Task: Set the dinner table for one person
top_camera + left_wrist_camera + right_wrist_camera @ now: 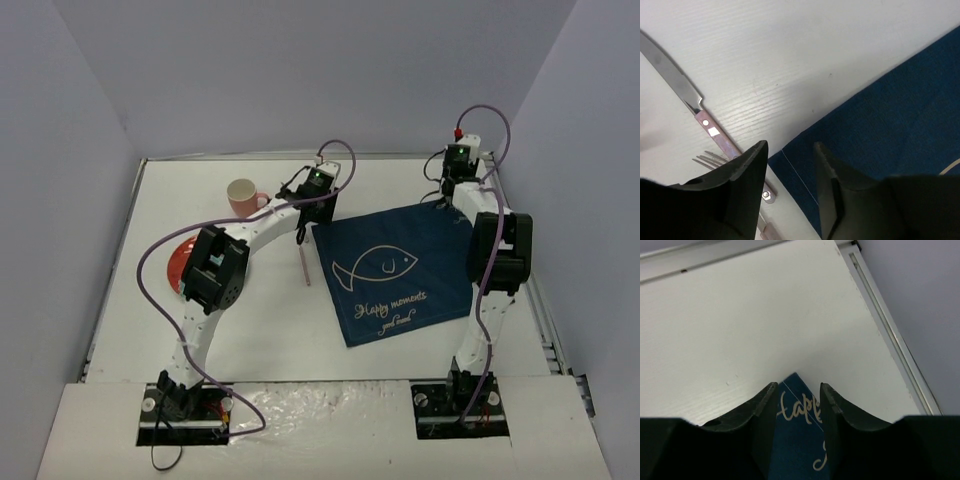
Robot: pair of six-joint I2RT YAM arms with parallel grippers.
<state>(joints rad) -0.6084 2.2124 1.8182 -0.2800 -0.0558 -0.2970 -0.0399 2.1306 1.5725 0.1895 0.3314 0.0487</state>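
step: release navy fish-print cloth [400, 270] | left gripper [790, 145], right gripper [798, 386]: jaws narrowly parted astride its corners, holding nothing | tip: rise straight up, no dragging

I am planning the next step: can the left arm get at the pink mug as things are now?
Probably yes. The pink mug stands upright on the bare table, just left of the left end effector, with nothing between them. Its jaws stand parted and empty over a corner of the navy cloth.
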